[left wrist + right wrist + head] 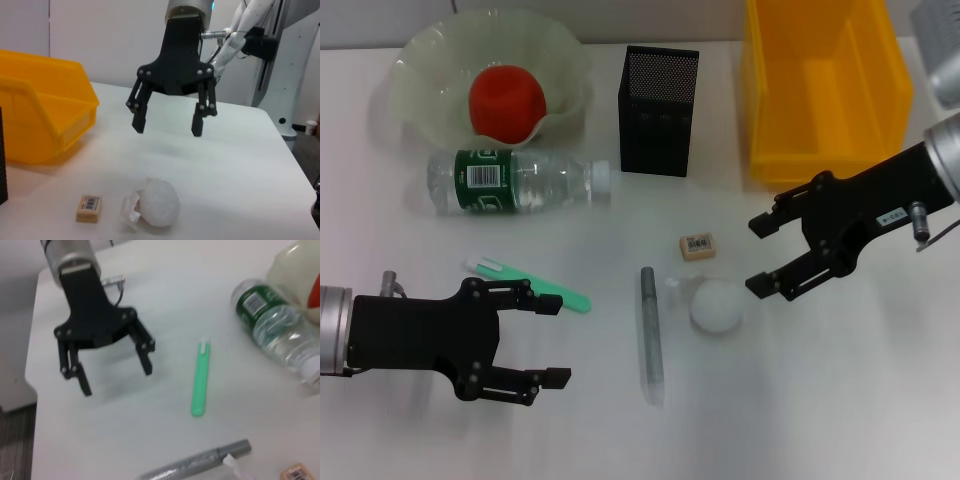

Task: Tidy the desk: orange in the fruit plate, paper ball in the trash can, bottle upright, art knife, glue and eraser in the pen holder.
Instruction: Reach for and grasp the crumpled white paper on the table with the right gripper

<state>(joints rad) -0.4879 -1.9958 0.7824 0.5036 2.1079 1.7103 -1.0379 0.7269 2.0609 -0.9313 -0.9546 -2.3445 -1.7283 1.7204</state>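
Watching the right claw [762, 254] hang wide open and empty just beside the small white crumpled paper ball [717, 305], we judged that closing carelessly could nudge the soft wad into the small beige barcode-labelled eraser [697, 245] nearby. The left claw [553, 339] also stood open and empty over the white bench [840, 400], near the slim green art knife [535, 285], with the grey glue stick [651, 334] lying close to the ball and apt to roll.

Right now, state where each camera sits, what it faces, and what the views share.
Head: above, looking down at both grippers, left gripper, right gripper.
Left wrist: low, facing the right gripper above the paper ball, near the trash can.
Right wrist: facing the left gripper, art knife, bottle.
Shared: eraser.
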